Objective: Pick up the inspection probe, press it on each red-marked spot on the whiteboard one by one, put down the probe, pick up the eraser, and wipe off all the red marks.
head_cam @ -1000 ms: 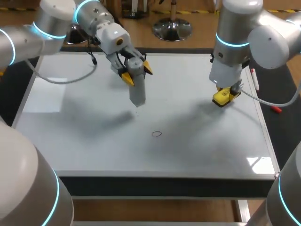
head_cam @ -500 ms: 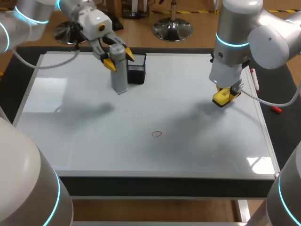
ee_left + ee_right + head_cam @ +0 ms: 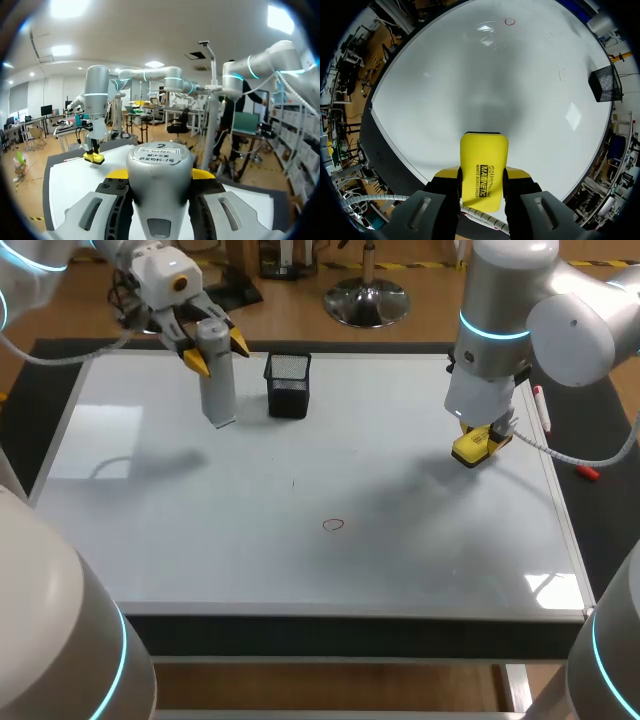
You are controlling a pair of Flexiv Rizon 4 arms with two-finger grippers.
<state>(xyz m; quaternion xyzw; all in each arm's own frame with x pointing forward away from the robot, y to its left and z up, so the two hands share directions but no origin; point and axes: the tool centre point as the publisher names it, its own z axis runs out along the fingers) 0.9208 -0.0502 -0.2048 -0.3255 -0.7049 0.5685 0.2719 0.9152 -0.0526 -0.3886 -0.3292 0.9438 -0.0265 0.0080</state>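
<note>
Silver-grey probe (image 3: 217, 380), yellow eraser (image 3: 478, 445) with black lettering, black mesh cup (image 3: 288, 388), red ring (image 3: 333, 525) on white whiteboard (image 3: 400, 570)

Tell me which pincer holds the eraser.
The right pincer, shut on the yellow eraser near the whiteboard's right edge; the left pincer grips the grey probe instead.

Looks like a robot lab: two big grey robot arms with glowing blue rings, left arm (image 3: 30, 265) and right arm (image 3: 510, 300), bent over a wide whiteboard (image 3: 300, 570) lying flat on the tabletop (image 3: 605, 550).
</note>
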